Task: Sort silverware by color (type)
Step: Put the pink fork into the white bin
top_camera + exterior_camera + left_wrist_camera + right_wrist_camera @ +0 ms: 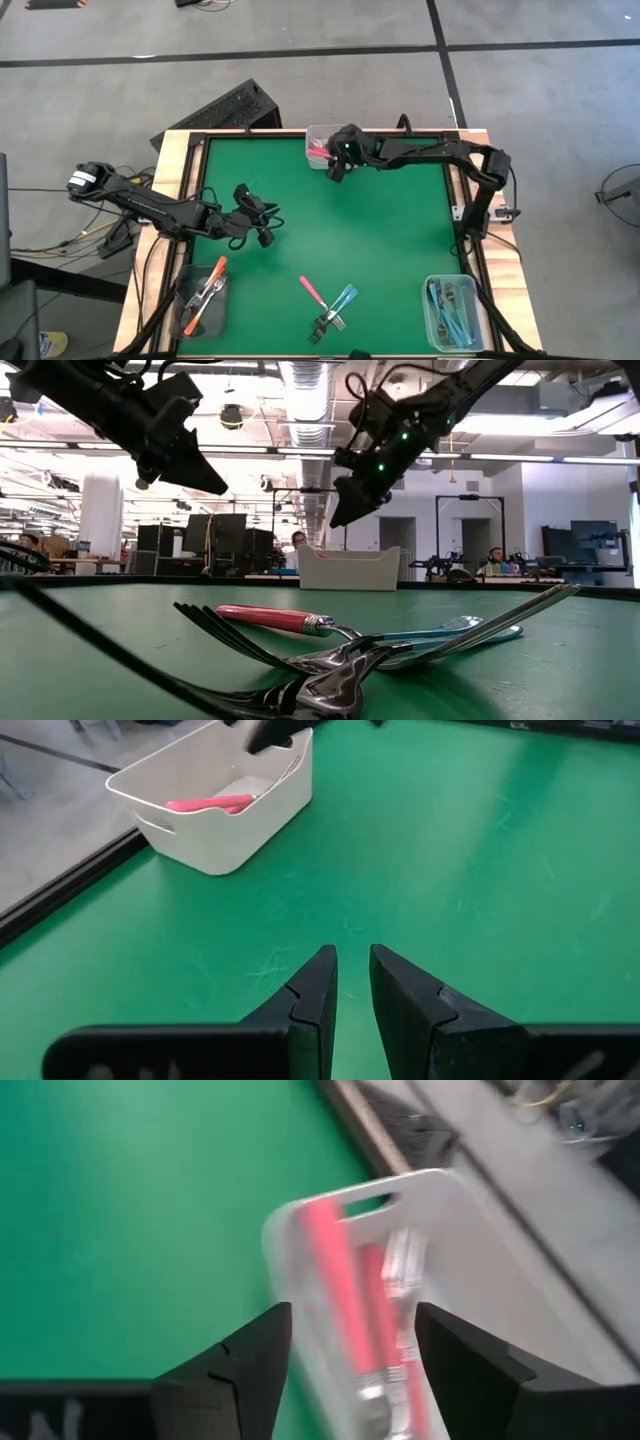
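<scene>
- Silverware is lying in four places: pink-handled forks [318, 152] in the white tub [312, 133] at the far edge of the mat, orange-handled forks [203, 295] in the tub at the near left corner [186, 322], blue-handled forks [449, 306] in the tub at the near right corner [430, 324], and a small unsorted pile [329, 307] on the green mat between the two near tubs.
- That pile is showing one pink handle [268, 618] and teal handles [455, 630], with the tines tangled together.
- Right gripper [338, 166] is hovering just beside the far tub with its fingers spread and nothing between them; the wrist view is looking down onto the pink forks [350, 1305] inside.
- Left gripper [255, 222] is hanging over open mat, left of centre, well apart from the pile; its fingers [315, 985] are sitting close with a narrow gap and holding nothing.
- Judging by this, a pink fork seems just delivered, and the next pick is probably from the pile.
- Doing it well likely means taking one handle only, at a free end away from the tangle, and lifting slowly so the interlocked tines are not dragging a second fork along.
- Green mat [390, 230] is covering a wood-framed table [170, 160] standing on a grey floor.
- Beyond the table, the low view is showing an open workshop with desks, monitors and ceiling lights, and people sitting far off.
</scene>
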